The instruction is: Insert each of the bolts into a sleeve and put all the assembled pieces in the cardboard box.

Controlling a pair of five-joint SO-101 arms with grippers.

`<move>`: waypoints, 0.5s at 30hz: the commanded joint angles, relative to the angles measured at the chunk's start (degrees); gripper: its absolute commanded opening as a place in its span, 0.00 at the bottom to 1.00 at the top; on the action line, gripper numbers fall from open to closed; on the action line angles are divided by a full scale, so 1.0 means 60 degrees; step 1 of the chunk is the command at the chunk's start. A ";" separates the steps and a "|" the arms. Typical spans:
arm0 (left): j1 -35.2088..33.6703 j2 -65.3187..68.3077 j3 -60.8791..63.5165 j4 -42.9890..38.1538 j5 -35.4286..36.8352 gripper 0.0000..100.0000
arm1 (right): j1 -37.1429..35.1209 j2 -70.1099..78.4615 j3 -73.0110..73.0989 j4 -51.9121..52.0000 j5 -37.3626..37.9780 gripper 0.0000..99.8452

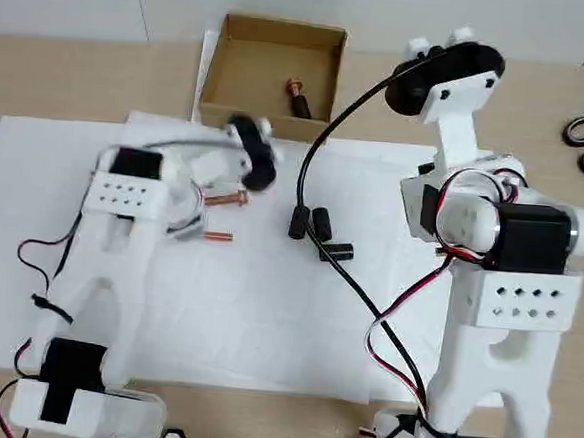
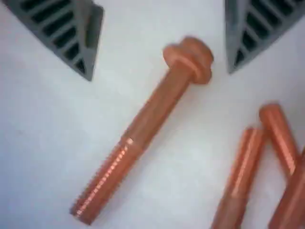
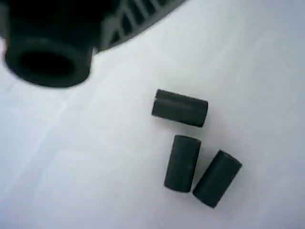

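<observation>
One piece boxed so far, and we're lining up on the next bolt

From the high view we've got the cardboard box [image 1: 214, 73] at the back of the table with one assembled piece [image 1: 298, 97] inside, three loose sleeves [image 1: 321, 221] lying mid-sheet on the white paper [image 1: 266, 307], and bolts [image 1: 228, 200] under the left arm [image 1: 123, 197]. Left wrist view: the left gripper [image 2: 159, 28] is spread wide apart over the head end of one bolt [image 2: 152, 124], with the spare bolts [image 2: 243, 176] just beside it. We'd drop straight down and pinch the smooth shank near the head, so the thread sticks out free and the neighbours don't get nudged. Right wrist view: the right gripper [image 3: 62, 19] looks clamped on a held sleeve [image 3: 47, 62] with its bore showing, so we'd keep that level for the poke-in.
</observation>
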 commanded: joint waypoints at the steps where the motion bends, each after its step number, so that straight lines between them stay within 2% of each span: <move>1: 0.0000 -0.0073 -0.1927 0.1993 0.2183 0.17 | 0.0095 -0.0388 -0.0029 0.0037 0.0117 0.00; 4: 0.0059 -0.0073 -0.2689 0.3062 0.4425 0.17 | 0.0095 -0.0388 -0.0044 0.0037 0.0132 0.00; 6: 0.0073 -0.0073 -0.2821 0.3267 0.6344 0.17 | 0.0095 -0.0388 -0.0044 0.0037 0.0132 0.00; 10: -0.0088 -0.0029 -0.2835 0.3253 1.0007 0.17 | 0.0095 -0.0388 -0.0044 0.0037 0.0103 0.00; 13: -0.0088 0.0044 -0.2718 0.3106 1.2088 0.17 | 0.0095 -0.0388 -0.0044 0.0037 0.0088 0.00; 15: -0.0088 0.0044 -0.2381 0.2447 1.3275 0.17 | 0.0095 -0.0388 -0.0044 0.0037 0.0088 0.00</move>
